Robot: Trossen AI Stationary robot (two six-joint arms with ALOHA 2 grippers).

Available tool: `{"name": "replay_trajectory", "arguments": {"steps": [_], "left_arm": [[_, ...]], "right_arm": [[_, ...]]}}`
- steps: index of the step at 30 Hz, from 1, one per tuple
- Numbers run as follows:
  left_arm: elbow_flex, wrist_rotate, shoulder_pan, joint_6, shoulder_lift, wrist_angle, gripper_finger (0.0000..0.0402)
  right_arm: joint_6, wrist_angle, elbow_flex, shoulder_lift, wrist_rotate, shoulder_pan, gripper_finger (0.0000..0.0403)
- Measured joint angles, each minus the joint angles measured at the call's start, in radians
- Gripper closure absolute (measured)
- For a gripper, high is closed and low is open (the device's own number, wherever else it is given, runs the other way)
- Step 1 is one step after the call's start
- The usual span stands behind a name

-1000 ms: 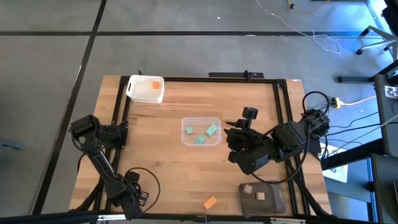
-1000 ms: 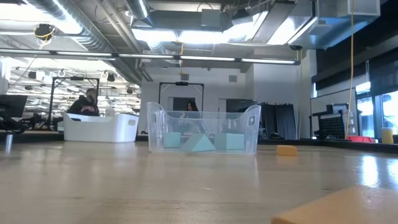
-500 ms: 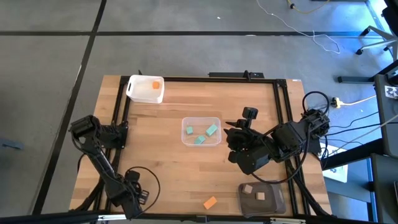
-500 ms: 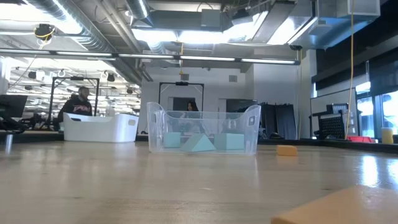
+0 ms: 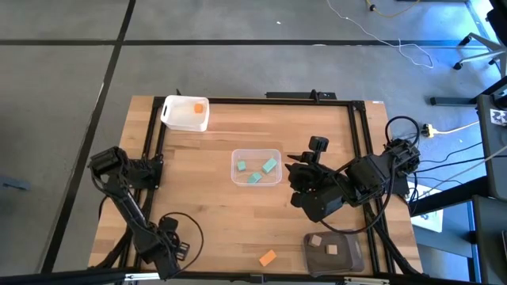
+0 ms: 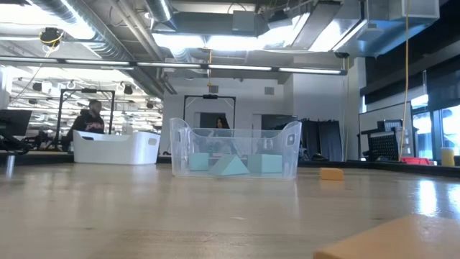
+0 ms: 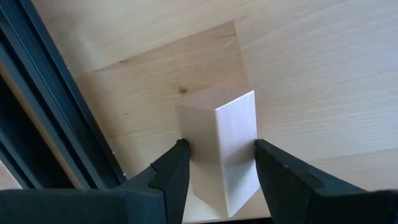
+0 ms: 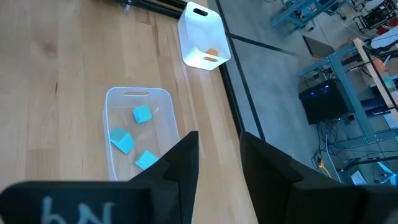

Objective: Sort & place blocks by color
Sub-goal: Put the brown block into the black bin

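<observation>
My left gripper (image 5: 169,247) (image 7: 217,163) sits low at the table's near-left corner, shut on a pale tan block (image 7: 225,146). My right gripper (image 5: 303,176) (image 8: 219,163) waits open above the table, right of the clear tub (image 5: 256,167). Three teal blocks (image 8: 132,138) lie in that tub. One orange block (image 5: 198,108) lies in the white tub (image 5: 185,114). Two tan blocks (image 5: 324,245) lie in the dark grey tub (image 5: 333,252). Another orange block (image 5: 268,257) lies flat on the table near its near edge. My left gripper pinches the tan block's two opposite side faces (image 7: 247,134) between its fingers (image 7: 175,163), coming from above and pointing down at the table. The block stands upright between them. Whether its lower end rests on the wood cannot be told.
A black frame rail (image 7: 43,106) runs close beside the left gripper. In the low view a small orange-tan block (image 6: 331,173) lies right of the clear tub (image 6: 233,152). Open wood lies between the tubs. A person (image 6: 88,119) stands in the room beyond the table.
</observation>
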Motion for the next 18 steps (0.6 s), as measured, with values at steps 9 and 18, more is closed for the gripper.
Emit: {"name": "replay_trajectory", "arguments": {"steps": [9, 18], "left_arm": [[0.001, -0.096, -0.001, 0.002, 0.0, 0.002, 0.0236], [-0.001, -0.27, -0.012, 0.023, 0.004, 0.004, 0.0236]], "right_arm": [[0.0, 0.0, 0.0, 0.0, 0.0, 0.0, 0.0283], [0.0, 0.0, 0.0, 0.0, 0.0, 0.0, 0.0283]]}}
